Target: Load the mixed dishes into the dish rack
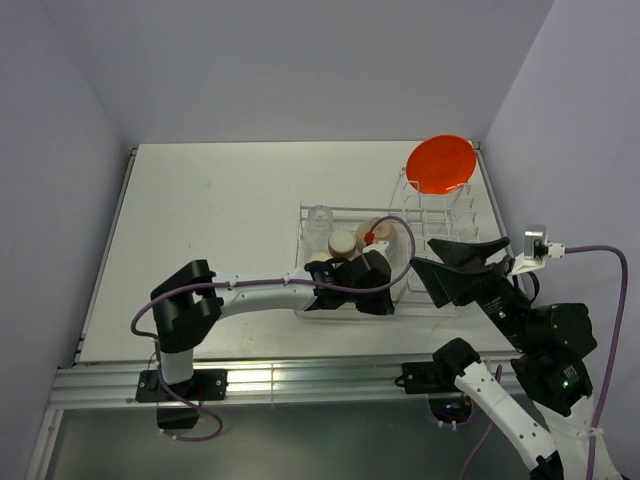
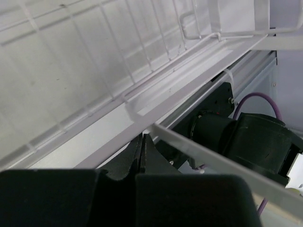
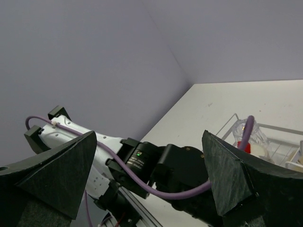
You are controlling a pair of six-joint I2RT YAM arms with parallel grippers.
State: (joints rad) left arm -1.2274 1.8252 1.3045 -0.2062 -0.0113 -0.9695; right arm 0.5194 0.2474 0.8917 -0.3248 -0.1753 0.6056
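Note:
The orange-red plate (image 1: 440, 163) stands upright in the tall slots of the clear dish rack (image 1: 432, 212). In the rack's flat basket sit the clear glass (image 1: 319, 217), a brown cup (image 1: 342, 242), a second cup (image 1: 317, 262) half hidden by my left arm, and the beige bowl (image 1: 396, 236). My left gripper (image 1: 382, 300) is low at the basket's near side, shut on nothing; its fingers (image 2: 141, 150) meet beside the rack's rim wire (image 2: 222, 163). My right gripper (image 1: 462, 266) is wide open and empty, just right of the basket. The glass also shows in the right wrist view (image 3: 256, 137).
The rack's wire floor and wall (image 2: 118, 56) fill the left wrist view. The right arm's base (image 2: 258, 142) lies close behind the left fingers. The left arm (image 3: 161, 165) with its purple cable crosses between the right fingertips (image 3: 227, 170). Side walls close in the table.

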